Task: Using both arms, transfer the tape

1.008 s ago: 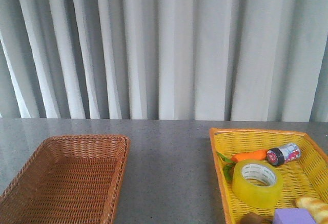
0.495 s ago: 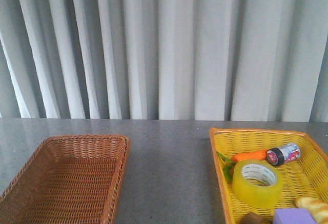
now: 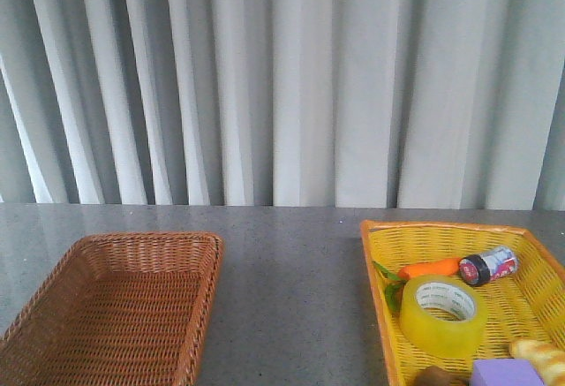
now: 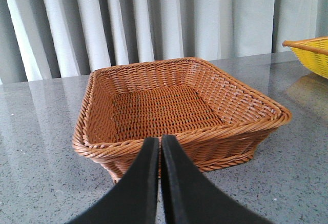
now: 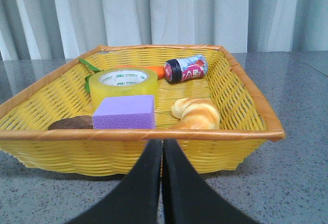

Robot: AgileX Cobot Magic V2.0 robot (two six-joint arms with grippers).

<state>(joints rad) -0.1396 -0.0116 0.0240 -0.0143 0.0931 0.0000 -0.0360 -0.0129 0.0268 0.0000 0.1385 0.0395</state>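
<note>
Two baskets sit well apart on the grey speckled counter (image 3: 291, 298): at left an empty brown woven wicker basket (image 3: 115, 306), at right a yellow woven plastic basket (image 3: 530, 315) holding several things. The left gripper (image 4: 160, 147) hangs just short of the brown basket's near rim, its black fingers pressed together on nothing. The right gripper (image 5: 162, 149) sits likewise before the yellow basket, fingers together and empty.

Lying flat in the yellow basket is the wide roll of translucent yellow packing tape (image 3: 442, 315), beside an orange toy carrot (image 3: 430, 268) and a small black-capped can (image 3: 487, 265), with a purple foam block (image 5: 124, 112) and a bread-like croissant (image 5: 195, 112) nearer the right gripper. The roll looks light and stiff, its outer face probably slick; the sounder hold is likely across the wall, one finger inside the white core.

Neither arm shows in the front view, which crops the yellow basket's near end. A dark brown object (image 5: 70, 123) beside the block is hard to identify.
</note>
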